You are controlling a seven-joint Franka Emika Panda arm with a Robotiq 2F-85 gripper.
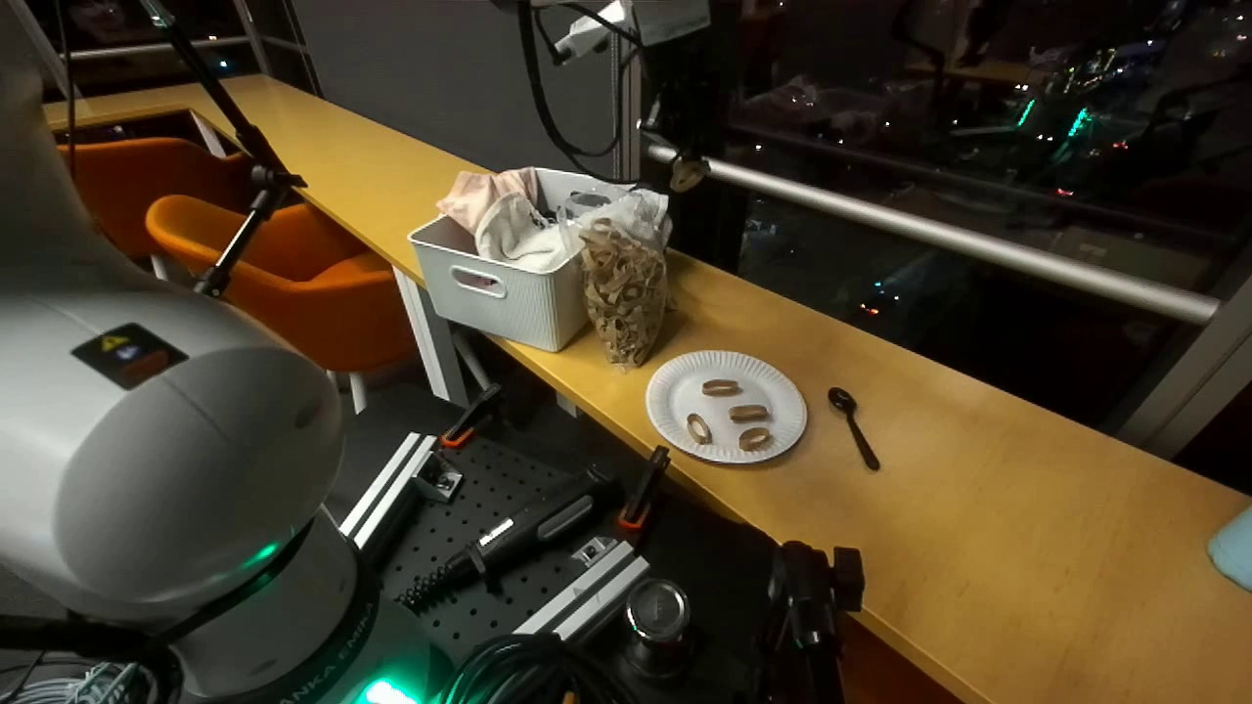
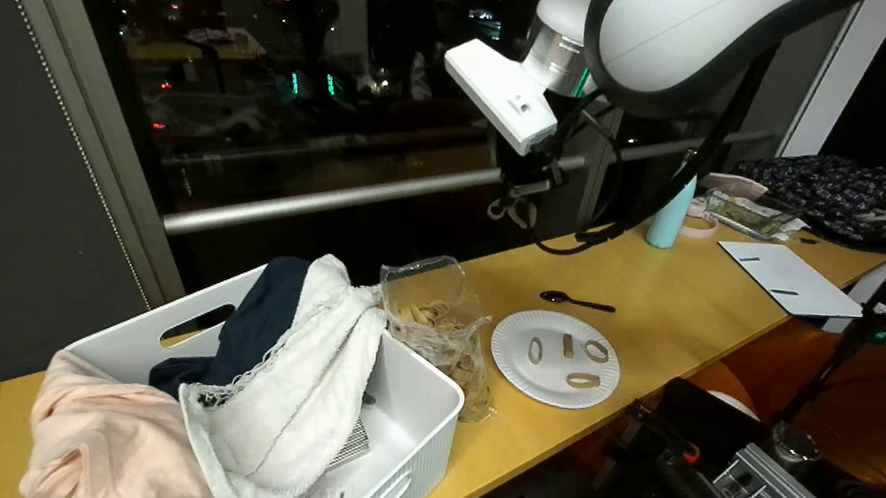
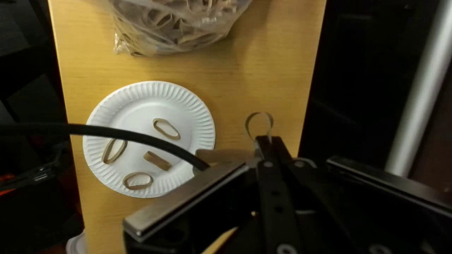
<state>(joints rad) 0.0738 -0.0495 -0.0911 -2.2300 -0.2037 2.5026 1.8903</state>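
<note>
My gripper [image 3: 269, 140] is shut on rubber bands, high over the table. A thin tan loop [image 3: 247, 124] sticks out past the fingertips in the wrist view, and a wider, blurred band [image 3: 224, 155] shows beside the left finger. Tan loops [image 2: 531, 213] also dangle from the gripper in an exterior view. Below and to one side lies a white paper plate [image 1: 665, 396] with several rubber bands [image 1: 748, 414] spread on it. Beside the plate stands a clear plastic bag [image 1: 623, 293] full of similar bands, its top gaping in an exterior view [image 2: 437, 321].
A white basket [image 1: 509, 303] with cloths adjoins the bag. On the plate's other side lies a black spoon [image 1: 854, 430]. Farther along are a light blue bottle [image 2: 671, 213] and a whiteboard [image 2: 793, 280]. A window rail [image 2: 335, 201] runs behind the table; a black cable [image 3: 141, 137] crosses the wrist view.
</note>
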